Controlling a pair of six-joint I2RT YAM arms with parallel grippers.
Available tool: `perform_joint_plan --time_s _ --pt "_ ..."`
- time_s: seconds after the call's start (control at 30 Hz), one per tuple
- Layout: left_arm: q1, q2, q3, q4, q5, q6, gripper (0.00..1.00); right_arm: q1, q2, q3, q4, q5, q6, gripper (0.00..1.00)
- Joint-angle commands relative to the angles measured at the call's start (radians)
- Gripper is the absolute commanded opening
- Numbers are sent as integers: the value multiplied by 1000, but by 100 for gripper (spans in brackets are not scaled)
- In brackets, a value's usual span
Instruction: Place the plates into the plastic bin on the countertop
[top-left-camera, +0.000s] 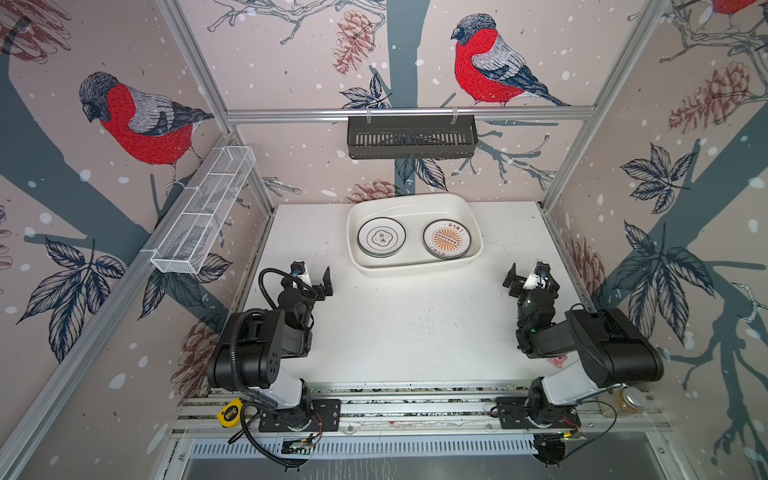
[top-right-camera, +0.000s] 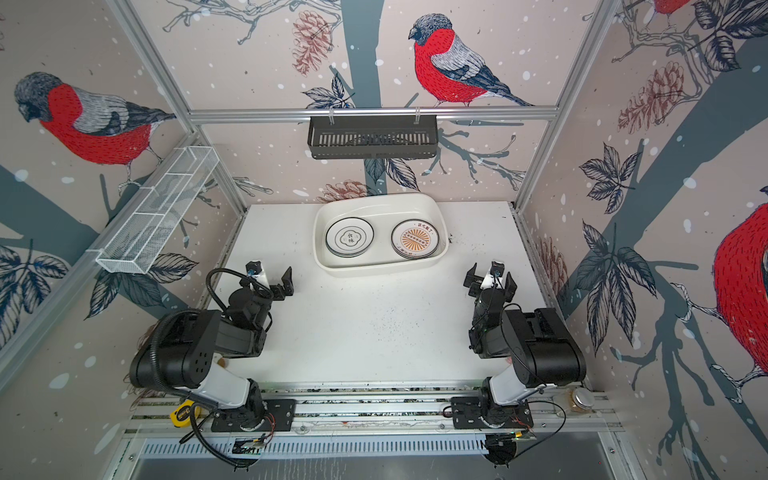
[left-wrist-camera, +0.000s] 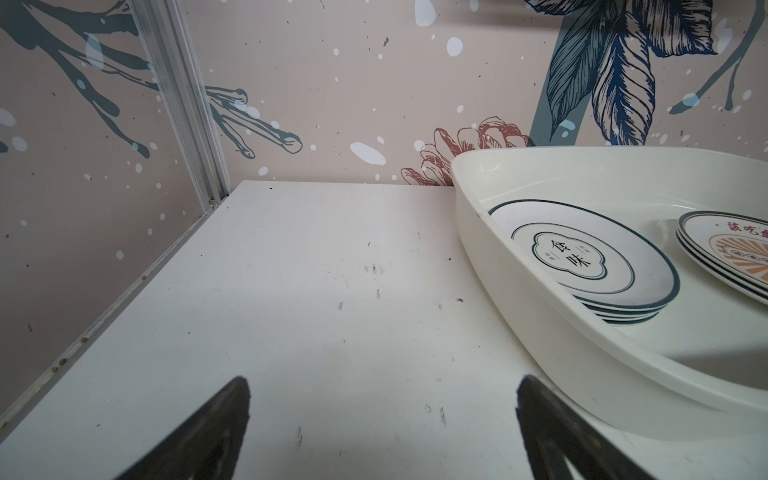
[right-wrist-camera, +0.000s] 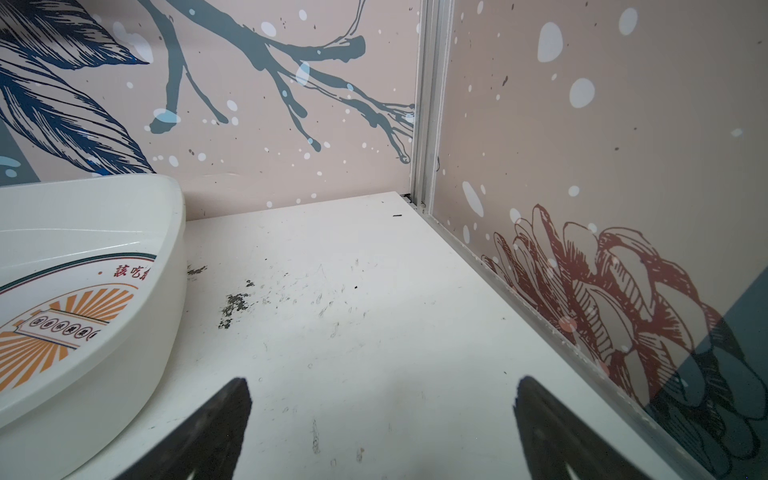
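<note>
At the back of the countertop (top-left-camera: 395, 332), the plastic bin (top-left-camera: 411, 268) holds every plate I can spot, and both pincers are empty.

The bin's long axis runs side to side, a bit skewed, with its far rim close to the back wall. Inside it are two piles, apart from each other: the quatrefoil stack (top-left-camera: 381, 237) on the left and the sunburst stack (top-left-camera: 447, 239) on the right. I can't count the plates for sure. The left gripper (left-wrist-camera: 383, 380) and the right gripper (right-wrist-camera: 383, 380) both have their jaws spread wide with nothing between them. The bin lies ahead and inward of each one. The left arm is nearer the quatrefoil pile, the right arm nearer the sunburst pile. There's bare counter between the arms and on both sides of the bin, with no loose plate on it, so my guess is the job's basically done.
</note>
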Motion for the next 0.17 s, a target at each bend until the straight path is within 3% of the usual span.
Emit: perform_joint_plan --time_s 0.0,0.13 --pt "-7 -1 8 11 -21 18 99 1 2 0 14 10 12 100" --pt "-15 -1 6 19 -16 26 99 1 1 0 14 10 11 100"
